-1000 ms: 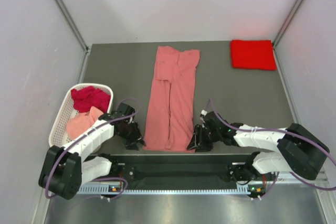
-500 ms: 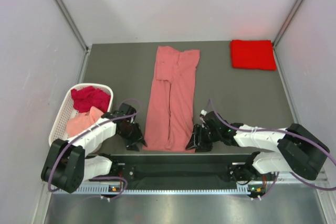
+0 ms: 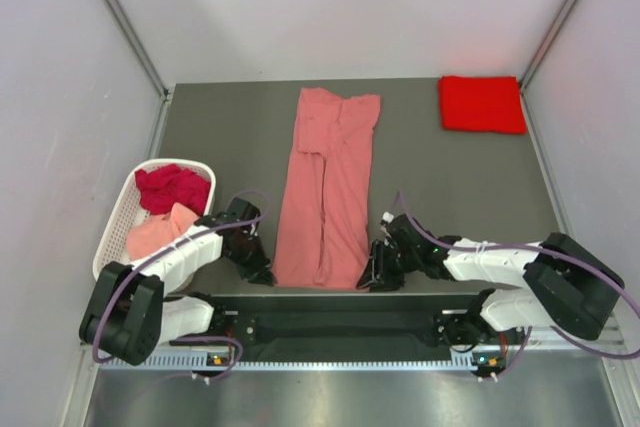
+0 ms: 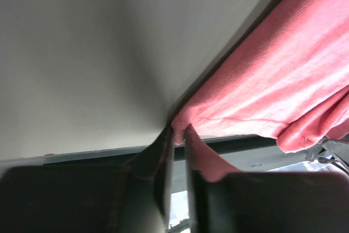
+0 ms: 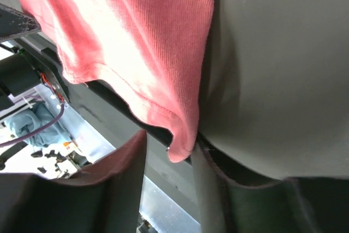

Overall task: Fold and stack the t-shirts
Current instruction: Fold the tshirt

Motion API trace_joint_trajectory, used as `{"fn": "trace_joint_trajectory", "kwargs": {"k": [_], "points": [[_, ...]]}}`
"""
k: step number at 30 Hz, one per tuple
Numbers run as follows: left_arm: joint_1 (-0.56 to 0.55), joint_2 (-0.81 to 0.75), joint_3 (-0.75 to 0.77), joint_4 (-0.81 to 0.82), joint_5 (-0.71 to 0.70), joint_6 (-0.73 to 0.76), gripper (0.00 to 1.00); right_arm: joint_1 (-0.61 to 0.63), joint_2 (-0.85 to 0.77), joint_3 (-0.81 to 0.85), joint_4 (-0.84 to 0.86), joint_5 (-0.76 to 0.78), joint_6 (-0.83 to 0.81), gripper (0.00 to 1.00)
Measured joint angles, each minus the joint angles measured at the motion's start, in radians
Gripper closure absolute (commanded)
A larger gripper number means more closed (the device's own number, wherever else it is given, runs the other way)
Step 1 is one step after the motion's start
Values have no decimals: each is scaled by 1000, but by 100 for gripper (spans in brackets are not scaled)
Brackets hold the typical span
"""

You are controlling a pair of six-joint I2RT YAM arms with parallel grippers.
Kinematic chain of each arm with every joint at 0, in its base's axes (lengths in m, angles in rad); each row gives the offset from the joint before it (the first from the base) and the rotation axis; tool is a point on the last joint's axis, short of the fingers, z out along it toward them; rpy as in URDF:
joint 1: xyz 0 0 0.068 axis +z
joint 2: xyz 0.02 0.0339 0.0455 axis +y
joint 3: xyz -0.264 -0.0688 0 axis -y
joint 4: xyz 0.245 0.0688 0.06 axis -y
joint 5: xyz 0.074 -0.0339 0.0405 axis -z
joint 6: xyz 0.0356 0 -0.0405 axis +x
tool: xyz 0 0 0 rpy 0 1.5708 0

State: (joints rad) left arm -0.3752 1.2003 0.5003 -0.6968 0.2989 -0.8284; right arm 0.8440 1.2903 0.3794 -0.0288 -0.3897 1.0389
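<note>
A salmon pink t-shirt [image 3: 330, 187], folded into a long strip, lies down the middle of the table. At its near-left corner my left gripper [image 3: 262, 272] is low on the table. In the left wrist view the left gripper [image 4: 179, 132] is shut on that corner of the salmon shirt [image 4: 272, 91]. My right gripper [image 3: 372, 275] is at the near-right corner. The right wrist view shows the right gripper [image 5: 170, 143] open, with the shirt's [image 5: 136, 36] hem corner hanging between the fingers against the right one. A folded bright red t-shirt [image 3: 482, 104] lies at the back right.
A white slotted basket [image 3: 115, 232] stands at the left, close to the left arm. It holds a dark crimson shirt [image 3: 172, 187] and a pale pink one [image 3: 155, 237]. The table's near edge runs just under both grippers, and grey walls close both sides.
The left gripper has edged right onto the salmon shirt's near-left corner. The right gripper has stayed at the near-right corner, and the hem there has shifted slightly left.
</note>
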Motion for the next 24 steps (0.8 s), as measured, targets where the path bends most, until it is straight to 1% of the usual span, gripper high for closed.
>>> {"fn": "trace_joint_trajectory", "kwargs": {"k": [1, 2, 3, 5, 6, 7, 13, 18, 22, 24], "points": [[0, 0, -1, 5, 1, 1, 91, 0, 4, 0, 3, -1, 1, 67], [0, 0, -2, 8, 3, 2, 95, 1, 10, 0, 3, -1, 2, 70], [0, 0, -2, 10, 6, 7, 100, 1, 16, 1, 5, -2, 3, 78], [0, 0, -2, 12, 11, 12, 100, 5, 32, 2, 6, 0, 4, 88], [0, 0, -2, 12, 12, 15, 100, 5, 41, 3, 8, -2, 6, 97], [0, 0, -2, 12, 13, 16, 100, 8, 47, 6, 4, 2, 6, 100], [-3, -22, -2, 5, 14, 24, 100, 42, 79, 51, -32, 22, 0, 100], [-24, -106, 6, -45, -4, 27, 100, 109, 60, 58, -58, 78, 18, 100], [-33, -151, 48, -109, -32, 37, 100, 140, 45, 65, -156, 134, 27, 100], [-33, -143, 91, -131, -47, 43, 100, 136, 34, 94, -228, 161, 18, 100]]}}
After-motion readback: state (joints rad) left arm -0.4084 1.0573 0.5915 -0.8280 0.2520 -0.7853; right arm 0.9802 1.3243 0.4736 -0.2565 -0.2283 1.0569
